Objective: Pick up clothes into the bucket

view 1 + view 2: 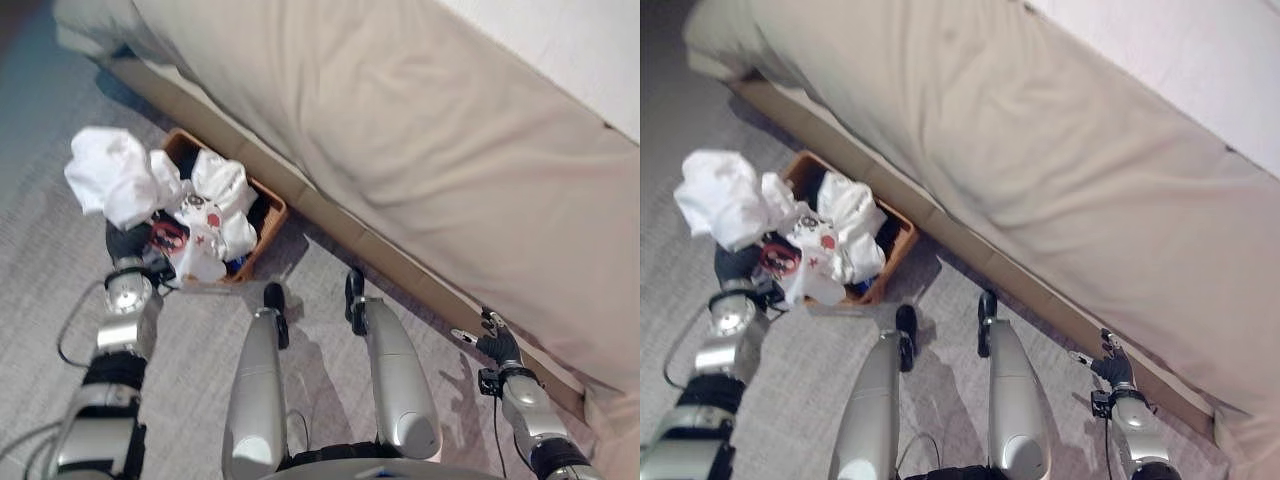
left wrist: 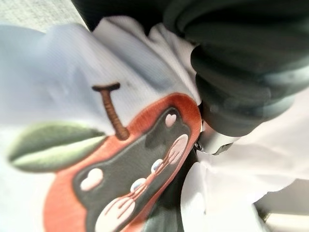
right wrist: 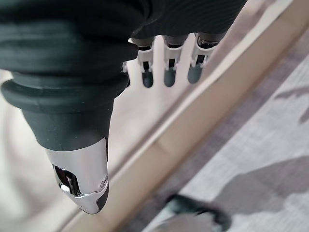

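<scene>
Although the broad beige upholstered sofa (image 1: 420,150) spans the scene, what matters lies at our left: the brown rectangular basket (image 1: 272,212) against the sofa's base, heaped with white clothes. Our left hand (image 1: 128,243) sits at the basket's near edge, buried in a white apple-print garment (image 2: 111,159); its fingers are partly closed on it. Our right hand (image 1: 497,342), fingers straight and empty, hangs well apart by the sofa.

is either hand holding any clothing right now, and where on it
The left hand is buried in the white printed shirt at the basket; its fingers are partly closed on it. The right hand is open, holding nothing.
</scene>
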Tool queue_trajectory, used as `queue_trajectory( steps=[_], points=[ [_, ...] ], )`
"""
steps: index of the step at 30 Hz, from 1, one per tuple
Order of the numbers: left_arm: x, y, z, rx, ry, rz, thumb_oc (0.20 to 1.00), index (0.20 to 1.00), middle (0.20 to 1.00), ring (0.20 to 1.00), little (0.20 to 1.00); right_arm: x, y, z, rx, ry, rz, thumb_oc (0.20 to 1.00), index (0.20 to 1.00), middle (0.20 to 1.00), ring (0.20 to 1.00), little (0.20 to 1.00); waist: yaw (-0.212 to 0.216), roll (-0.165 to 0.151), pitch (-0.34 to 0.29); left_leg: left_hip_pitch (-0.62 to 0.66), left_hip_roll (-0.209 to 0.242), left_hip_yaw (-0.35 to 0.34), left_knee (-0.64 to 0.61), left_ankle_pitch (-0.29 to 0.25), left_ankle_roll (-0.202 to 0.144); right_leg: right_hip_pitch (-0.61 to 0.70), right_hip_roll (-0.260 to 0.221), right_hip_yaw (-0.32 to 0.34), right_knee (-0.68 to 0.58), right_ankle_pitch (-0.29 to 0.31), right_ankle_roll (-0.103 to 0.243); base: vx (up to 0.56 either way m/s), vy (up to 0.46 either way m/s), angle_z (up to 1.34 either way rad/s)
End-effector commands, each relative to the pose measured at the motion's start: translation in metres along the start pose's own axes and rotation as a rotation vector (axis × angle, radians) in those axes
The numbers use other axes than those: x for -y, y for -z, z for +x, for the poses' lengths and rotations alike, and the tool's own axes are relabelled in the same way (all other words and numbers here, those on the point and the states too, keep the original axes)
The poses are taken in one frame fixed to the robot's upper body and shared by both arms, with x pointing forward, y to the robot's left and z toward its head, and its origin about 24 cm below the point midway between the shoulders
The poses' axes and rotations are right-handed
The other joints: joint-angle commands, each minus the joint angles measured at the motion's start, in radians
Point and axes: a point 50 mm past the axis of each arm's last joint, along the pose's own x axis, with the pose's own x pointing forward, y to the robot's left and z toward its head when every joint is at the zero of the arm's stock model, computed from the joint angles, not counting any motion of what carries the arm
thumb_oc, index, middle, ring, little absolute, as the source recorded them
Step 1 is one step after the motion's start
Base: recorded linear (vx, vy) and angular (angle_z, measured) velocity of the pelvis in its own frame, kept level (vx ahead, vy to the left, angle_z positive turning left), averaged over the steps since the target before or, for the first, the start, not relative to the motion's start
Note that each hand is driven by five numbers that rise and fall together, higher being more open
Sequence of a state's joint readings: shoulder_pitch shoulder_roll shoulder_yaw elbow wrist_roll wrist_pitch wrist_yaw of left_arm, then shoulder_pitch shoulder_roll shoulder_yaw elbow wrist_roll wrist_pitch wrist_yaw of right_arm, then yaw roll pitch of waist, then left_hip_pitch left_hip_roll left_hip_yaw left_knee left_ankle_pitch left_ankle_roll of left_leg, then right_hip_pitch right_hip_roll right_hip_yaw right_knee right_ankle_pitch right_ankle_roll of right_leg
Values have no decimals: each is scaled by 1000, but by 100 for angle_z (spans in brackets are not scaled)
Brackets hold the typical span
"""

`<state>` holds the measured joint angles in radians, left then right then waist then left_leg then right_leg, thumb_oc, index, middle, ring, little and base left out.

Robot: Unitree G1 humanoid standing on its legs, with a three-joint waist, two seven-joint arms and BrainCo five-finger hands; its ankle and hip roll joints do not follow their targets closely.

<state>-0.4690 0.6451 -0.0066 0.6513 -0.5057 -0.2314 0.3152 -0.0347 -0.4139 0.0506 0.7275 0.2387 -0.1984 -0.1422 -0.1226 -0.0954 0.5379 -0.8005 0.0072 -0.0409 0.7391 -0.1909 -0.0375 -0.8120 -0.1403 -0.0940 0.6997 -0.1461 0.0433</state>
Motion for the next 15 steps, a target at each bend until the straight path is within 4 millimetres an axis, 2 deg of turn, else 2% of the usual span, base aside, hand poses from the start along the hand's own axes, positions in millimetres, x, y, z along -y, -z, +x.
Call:
queue_trajectory(
  steps=[1, 6, 8, 10, 15],
  points=[
    [-10, -29, 11, 129, -51, -10, 200, 200, 200, 200, 200, 8, -5, -3, 57, 34, 5, 1000, 1000, 1000, 1000, 1000, -14, -4, -27, -5, -13, -34, 45, -23, 16, 50, -34, 11, 1, -20, 34, -61, 6, -1],
    [-9, -49, 27, 151, -76, -30, 200, 200, 200, 200, 200, 3, -20, 1, 119, 34, 45, 1000, 1000, 1000, 1000, 1000, -17, -20, -18, -166, -11, -42, 122, -31, 21, -102, -38, 11, 63, -18, 37, -60, 3, 0],
    [-11, -52, 29, 157, -84, -32, 200, 200, 200, 200, 200, 1, -22, 1, 130, 30, 52, 1000, 1000, 1000, 1000, 1000, -18, -23, -18, -193, -10, -44, 137, -34, 22, -127, -37, 12, 73, -17, 38, -25, 6, -2],
    [-12, -52, 33, 138, -130, -37, 1000, 1000, 1000, 1000, 1000, -5, -22, 1, 130, 26, 53, 1000, 1000, 1000, 1000, 1000, -19, -30, -18, -243, -7, -47, 157, -38, 24, -173, -39, 9, 83, -15, 42, -8, 2, -2],
    [-17, -44, 35, 77, -200, -83, 1000, 1000, 1000, 1000, 1000, -13, -21, 0, 122, 22, 60, 1000, 1000, 1000, 1000, 1000, -21, -38, -18, -277, -5, -45, 171, -42, 30, -207, -39, 3, 88, -13, 47, -2, 0, 1]
  ],
)
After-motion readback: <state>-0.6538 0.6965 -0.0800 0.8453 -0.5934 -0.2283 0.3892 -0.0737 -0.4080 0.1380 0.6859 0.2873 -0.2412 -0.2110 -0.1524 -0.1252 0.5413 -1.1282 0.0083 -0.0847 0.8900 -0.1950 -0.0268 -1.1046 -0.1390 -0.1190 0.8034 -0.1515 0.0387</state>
